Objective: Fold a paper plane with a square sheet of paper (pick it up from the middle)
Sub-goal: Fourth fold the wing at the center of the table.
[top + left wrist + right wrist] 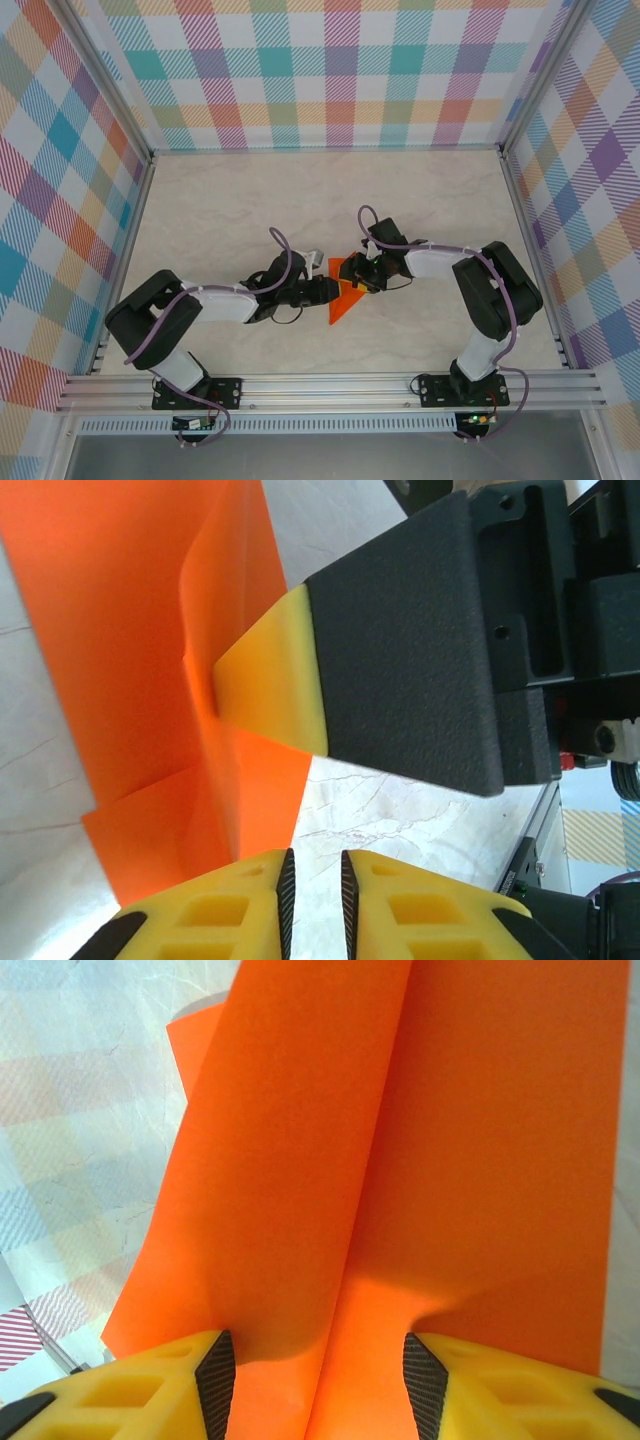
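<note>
Currently the thin, bright orange square sheet of paper point(343, 300), partly folded, lies flat on the pale marbled tabletop point(230, 200). The right gripper point(315, 1350) is spread wide over the sheet, straddling a crease, and one yellow fingertip point(272, 680) is pressed onto it. The left gripper point(315, 865) is held at the sheet's edge, jaws a narrow slit apart, nothing between. Judgement: the crease is best pinned firmly and flattened along its line, so the sheet is not dragged.

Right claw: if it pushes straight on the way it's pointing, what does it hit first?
The paper. It spans the gap of the open right claw and runs on ahead, so contact would come almost at once. It may be touching already; depth is unclear.
</note>
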Controlling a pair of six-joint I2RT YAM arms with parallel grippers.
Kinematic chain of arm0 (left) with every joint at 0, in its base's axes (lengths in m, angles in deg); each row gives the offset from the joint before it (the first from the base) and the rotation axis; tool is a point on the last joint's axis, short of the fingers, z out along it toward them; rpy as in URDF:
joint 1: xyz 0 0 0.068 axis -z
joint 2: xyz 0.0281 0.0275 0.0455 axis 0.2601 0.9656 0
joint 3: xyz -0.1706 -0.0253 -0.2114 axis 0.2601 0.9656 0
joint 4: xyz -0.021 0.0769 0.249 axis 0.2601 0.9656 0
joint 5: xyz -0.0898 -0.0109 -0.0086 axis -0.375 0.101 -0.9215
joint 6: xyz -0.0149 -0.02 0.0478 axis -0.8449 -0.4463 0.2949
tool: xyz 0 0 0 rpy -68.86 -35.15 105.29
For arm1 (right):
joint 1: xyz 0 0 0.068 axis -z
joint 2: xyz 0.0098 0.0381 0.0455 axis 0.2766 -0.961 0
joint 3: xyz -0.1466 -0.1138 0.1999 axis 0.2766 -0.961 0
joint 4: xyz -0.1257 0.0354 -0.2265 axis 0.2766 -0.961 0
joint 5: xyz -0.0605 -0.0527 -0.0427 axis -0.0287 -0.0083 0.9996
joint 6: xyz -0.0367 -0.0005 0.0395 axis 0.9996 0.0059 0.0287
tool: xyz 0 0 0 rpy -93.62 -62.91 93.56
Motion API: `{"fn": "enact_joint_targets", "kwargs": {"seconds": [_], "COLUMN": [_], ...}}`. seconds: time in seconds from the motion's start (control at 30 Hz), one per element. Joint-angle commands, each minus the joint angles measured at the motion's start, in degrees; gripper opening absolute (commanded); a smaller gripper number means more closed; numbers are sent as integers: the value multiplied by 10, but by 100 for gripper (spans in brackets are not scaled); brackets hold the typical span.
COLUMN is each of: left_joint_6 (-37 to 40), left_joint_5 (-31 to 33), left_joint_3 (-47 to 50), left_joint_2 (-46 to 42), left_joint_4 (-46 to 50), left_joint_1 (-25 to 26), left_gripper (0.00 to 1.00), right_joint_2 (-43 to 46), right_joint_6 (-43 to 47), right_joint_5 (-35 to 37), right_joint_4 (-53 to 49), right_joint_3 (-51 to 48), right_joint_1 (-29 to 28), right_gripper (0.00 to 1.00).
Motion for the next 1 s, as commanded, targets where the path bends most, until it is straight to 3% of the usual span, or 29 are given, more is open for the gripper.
{"fn": "enact_joint_targets", "kwargs": {"seconds": [0.0,0.37,0.97], "left_joint_6": [-6,10,14], "left_joint_5": [-13,19,33], "left_joint_3": [-16,-34,-35], "left_joint_2": [11,35,48], "left_joint_4": [-16,49,60], "left_joint_1": [-5,-6,-5], "left_gripper": [20,15,13], "right_joint_2": [-32,-38,-59], "right_joint_6": [11,14,26], "right_joint_5": [42,49,80], "right_joint_4": [-33,-45,-84], "right_joint_3": [-4,2,17], "right_joint_1": [2,2,-2], "right_gripper": [52,53,51]}}
